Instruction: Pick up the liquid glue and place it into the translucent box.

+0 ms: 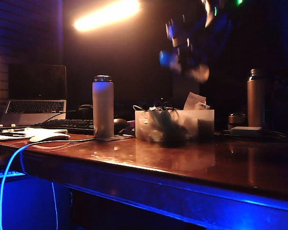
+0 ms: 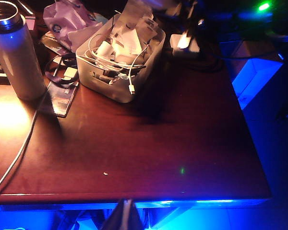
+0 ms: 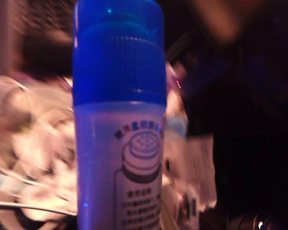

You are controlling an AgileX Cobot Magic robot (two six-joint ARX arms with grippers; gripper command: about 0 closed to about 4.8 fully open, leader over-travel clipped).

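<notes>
The right pincer (image 1: 185, 60) shows in the exterior view only as a motion-blurred shape in the air above the translucent box (image 1: 174, 123), with a blue blob at its left side. Its wrist view is filled by the liquid glue (image 3: 119, 120), blue cap uppermost over a whitish body with a printed label, fixed close before the camera, so the right pincer is closed on the tube and carries it clear of the bench (image 1: 192, 165); its fingers are out of sight there. Behind the tube, out of focus, lie pale cables and papers. The box stands toward the back of the bench, roughly midway along it, heaped with white cables, a plug and slips of paper. Just beside it, toward the laptop (image 1: 34, 93) end, stands a tall white bottle (image 1: 103, 107) with a dark lid, and a keyboard (image 1: 67, 125) lies behind that. A metal flask (image 1: 256, 97) stands near the opposite end. Of the left pincer (image 2: 125, 216) only a dark tip shows, hanging off the near edge of the bench, well apart from the box; it is shut on nothing.
</notes>
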